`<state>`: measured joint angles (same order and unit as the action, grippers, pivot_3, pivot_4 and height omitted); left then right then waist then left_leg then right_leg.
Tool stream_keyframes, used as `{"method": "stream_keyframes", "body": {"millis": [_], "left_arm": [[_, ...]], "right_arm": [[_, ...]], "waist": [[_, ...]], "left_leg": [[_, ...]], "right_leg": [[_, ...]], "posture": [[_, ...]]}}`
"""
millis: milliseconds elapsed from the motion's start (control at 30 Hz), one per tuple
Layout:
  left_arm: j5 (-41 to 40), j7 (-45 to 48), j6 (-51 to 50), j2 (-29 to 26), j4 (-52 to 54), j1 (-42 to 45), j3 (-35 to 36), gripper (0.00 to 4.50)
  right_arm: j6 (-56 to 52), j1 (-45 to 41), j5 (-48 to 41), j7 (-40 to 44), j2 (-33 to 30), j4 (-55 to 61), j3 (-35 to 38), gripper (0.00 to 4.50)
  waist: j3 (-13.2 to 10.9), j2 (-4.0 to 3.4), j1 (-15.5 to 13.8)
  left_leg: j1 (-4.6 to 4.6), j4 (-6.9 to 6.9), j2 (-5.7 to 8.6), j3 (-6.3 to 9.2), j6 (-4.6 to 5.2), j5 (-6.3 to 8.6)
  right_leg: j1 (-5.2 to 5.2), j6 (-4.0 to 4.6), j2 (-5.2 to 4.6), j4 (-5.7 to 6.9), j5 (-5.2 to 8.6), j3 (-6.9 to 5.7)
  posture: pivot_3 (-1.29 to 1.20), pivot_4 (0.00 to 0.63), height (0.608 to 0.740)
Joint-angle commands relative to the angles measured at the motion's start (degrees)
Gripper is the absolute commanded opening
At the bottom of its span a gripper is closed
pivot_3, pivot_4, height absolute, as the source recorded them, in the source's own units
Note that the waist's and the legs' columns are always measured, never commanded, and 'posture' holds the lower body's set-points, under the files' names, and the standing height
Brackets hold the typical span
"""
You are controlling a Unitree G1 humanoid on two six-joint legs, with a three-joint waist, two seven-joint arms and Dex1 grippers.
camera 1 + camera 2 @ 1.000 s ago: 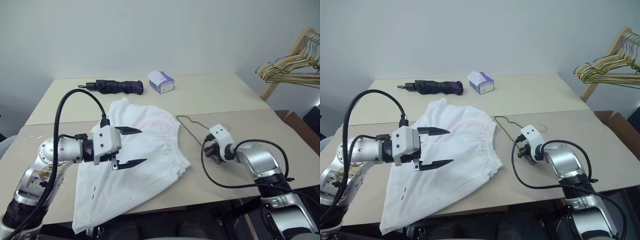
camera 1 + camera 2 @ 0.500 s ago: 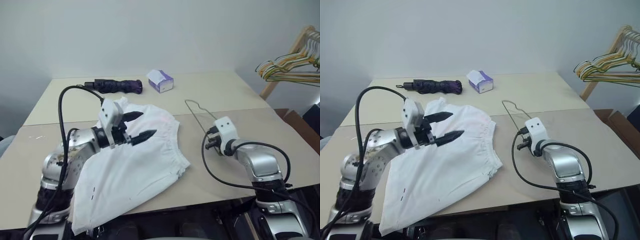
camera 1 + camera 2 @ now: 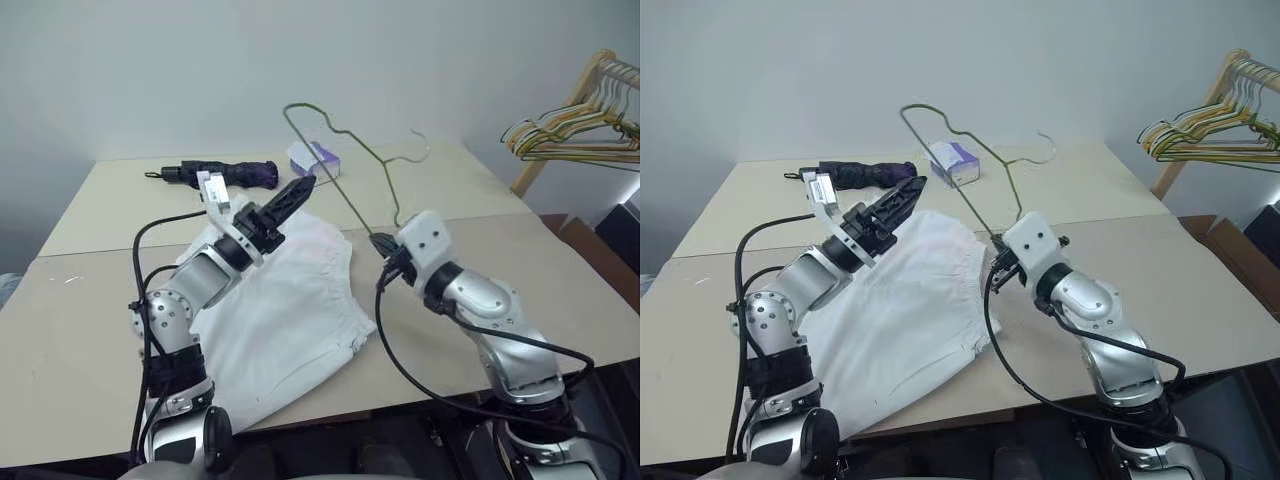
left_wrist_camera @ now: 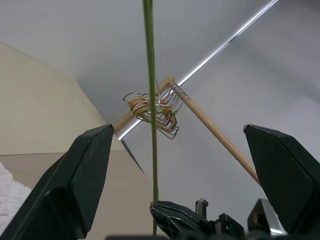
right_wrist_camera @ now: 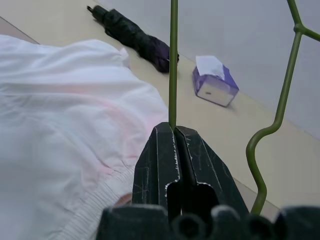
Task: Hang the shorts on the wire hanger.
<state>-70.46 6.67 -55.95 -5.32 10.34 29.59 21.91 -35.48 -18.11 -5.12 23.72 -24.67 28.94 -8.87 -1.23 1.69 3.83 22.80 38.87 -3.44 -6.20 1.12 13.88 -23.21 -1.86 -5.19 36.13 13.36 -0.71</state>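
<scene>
1. Table (image 3: 90, 320): beige top in two sections with a seam running across; carries everything below except the rack.
2. The shorts (image 3: 280, 320): white thin cloth, spread flat on the near section of the table, gathered waistband toward the right arm, one leg trailing to the near edge. Neither gripper touches the cloth.
3. Right gripper (image 5: 173, 131): raised above the table just right of the waistband, jaws clamped together on one wire of the wire hanger.
4. The wire hanger (image 3: 345, 150): thin olive-green wire, held clear of the table and tilted up and away from the right gripper, frame in the air over the far section, hook end curling to the right. The held wire runs straight up between the left fingers in the left wrist view.
5. Left gripper (image 3: 285, 200): lifted over the far end of the shorts, pointing toward the hanger, fingers (image 4: 75, 185) spread wide on either side of the wire, not touching it, holding nothing.
6. Rack of bunched hangers (image 3: 570, 130): wooden arm, off the table's right, well apart.
7. Folded dark umbrella (image 3: 215, 172): lies on the far section.
8. Tissue box (image 5: 215, 86): white and purple, beside the umbrella.
</scene>
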Motion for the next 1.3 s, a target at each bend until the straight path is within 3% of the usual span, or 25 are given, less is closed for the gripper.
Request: {"method": "stream_keyframes", "body": {"millis": [33, 300, 467, 767, 800, 933, 1033, 1300], "left_arm": [[0.84, -0.48, 2.92, -0.58, 2.09, 1.55, -1.73, 4.50], [2.96, 0.04, 7.00, -0.76, 1.45, 2.25, -4.16, 4.50], [1.77, -1.07, 8.25, -0.25, 0.06, 2.65, -3.81, 3.34], [1.79, -2.33, 9.08, -0.29, -0.99, 3.06, -3.44, 0.21], [1.70, -2.38, 9.23, -0.29, -1.05, 2.97, -3.27, 0.03], [3.58, -2.42, 9.95, -0.81, -0.75, 2.39, -4.00, 0.03], [7.54, -0.54, 11.65, -1.74, 0.52, 1.60, -6.44, 0.00], [10.10, 5.67, 14.11, -3.95, 0.08, 1.49, -7.14, 0.00]], "right_arm": [[6.26, -0.35, 3.32, 0.77, -1.37, 2.35, -2.49, 0.01], [10.72, 0.96, 5.58, 1.27, -0.77, 1.73, -4.73, 0.01], [10.86, 1.29, 6.65, 0.79, -0.09, 1.26, -5.34, 0.00], [11.93, 1.83, 9.02, -0.08, 1.29, 0.95, -5.80, 0.00], [12.09, 1.81, 9.55, -0.36, 1.54, 0.81, -5.79, 0.00], [13.39, 1.78, 11.13, -0.36, 2.09, 0.31, -6.34, 0.00], [14.87, 1.90, 12.32, 0.89, 1.42, 0.46, -7.53, 0.74], [16.94, 1.47, 13.53, 3.46, 0.83, -0.23, -8.32, 3.58]], "waist": [[0.00, 0.00, -0.02], [0.00, 0.00, -0.45], [0.00, 0.00, -0.64], [0.00, 0.00, -1.15], [0.00, 0.00, -1.18], [0.00, 0.00, -1.20], [0.00, 0.00, -1.18], [0.00, 0.00, -1.17]], "left_leg": [[0.00, 0.00, 0.01, -0.01, 0.00, 0.00], [0.00, 0.00, 0.04, -0.02, -0.01, 0.00], [0.00, 0.00, 0.04, -0.03, -0.01, 0.00], [0.01, 0.00, 0.04, -0.03, -0.01, 0.00], [0.01, 0.00, 0.04, -0.04, -0.01, 0.00], [0.01, 0.00, 0.05, -0.04, -0.01, 0.00], [0.01, 0.00, 0.05, -0.05, -0.01, 0.00], [0.02, 0.00, 0.04, -0.06, -0.02, 0.00]], "right_leg": [[0.00, 0.00, -0.01, 0.00, 0.00, 0.00], [0.02, 0.01, -0.04, -0.03, 0.00, -0.02], [0.01, 0.01, -0.03, -0.03, 0.00, -0.02], [0.01, 0.01, -0.04, -0.04, 0.00, -0.02], [0.01, 0.01, -0.04, -0.04, 0.00, -0.02], [0.01, 0.01, -0.04, -0.04, 0.00, -0.02], [0.01, 0.01, -0.04, -0.05, 0.00, -0.03], [0.00, 0.02, -0.04, -0.06, 0.00, -0.05]], "posture": [[-0.05, 0.000, 0.740], [-0.04, 0.000, 0.740], [-0.04, 0.000, 0.740], [-0.05, 0.000, 0.740], [-0.05, 0.000, 0.740], [-0.05, 0.000, 0.740], [-0.05, 0.000, 0.740], [-0.05, 0.000, 0.740]]}}
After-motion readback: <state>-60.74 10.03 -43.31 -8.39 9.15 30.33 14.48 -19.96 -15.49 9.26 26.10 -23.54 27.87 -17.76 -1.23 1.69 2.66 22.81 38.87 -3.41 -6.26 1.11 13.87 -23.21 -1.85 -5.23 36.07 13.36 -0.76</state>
